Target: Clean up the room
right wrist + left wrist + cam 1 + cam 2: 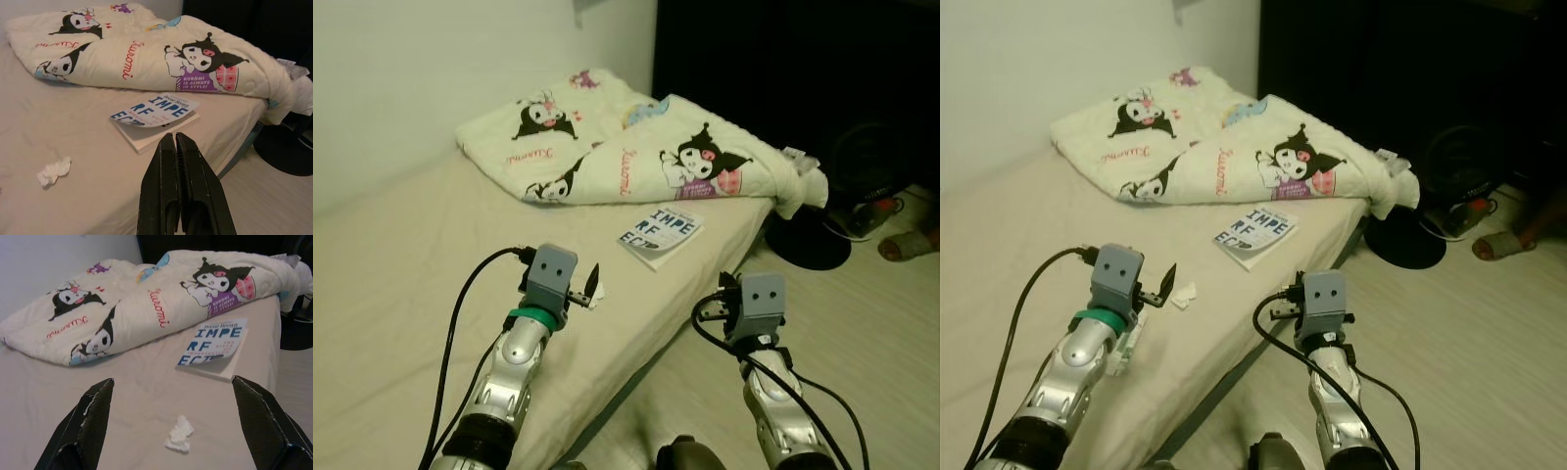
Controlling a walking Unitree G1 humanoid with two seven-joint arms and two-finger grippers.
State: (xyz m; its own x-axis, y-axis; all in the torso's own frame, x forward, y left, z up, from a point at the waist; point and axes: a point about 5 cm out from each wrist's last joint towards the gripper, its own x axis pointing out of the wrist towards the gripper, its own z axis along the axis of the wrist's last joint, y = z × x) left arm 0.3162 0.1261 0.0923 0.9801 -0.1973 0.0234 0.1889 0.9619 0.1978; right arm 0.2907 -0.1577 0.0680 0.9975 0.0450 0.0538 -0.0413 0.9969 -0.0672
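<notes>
Your left gripper [171, 431] gapes wide, empty, over the crumpled tissue [179, 434]. Your right gripper [177, 161] is pressed closed, empty. The book [660, 235] sits at one o'clock, the blanket [636, 147] beyond.

Soft, even indoor light, sharp focus throughout, deep unlit darkness beyond the bed [401, 255].
</notes>
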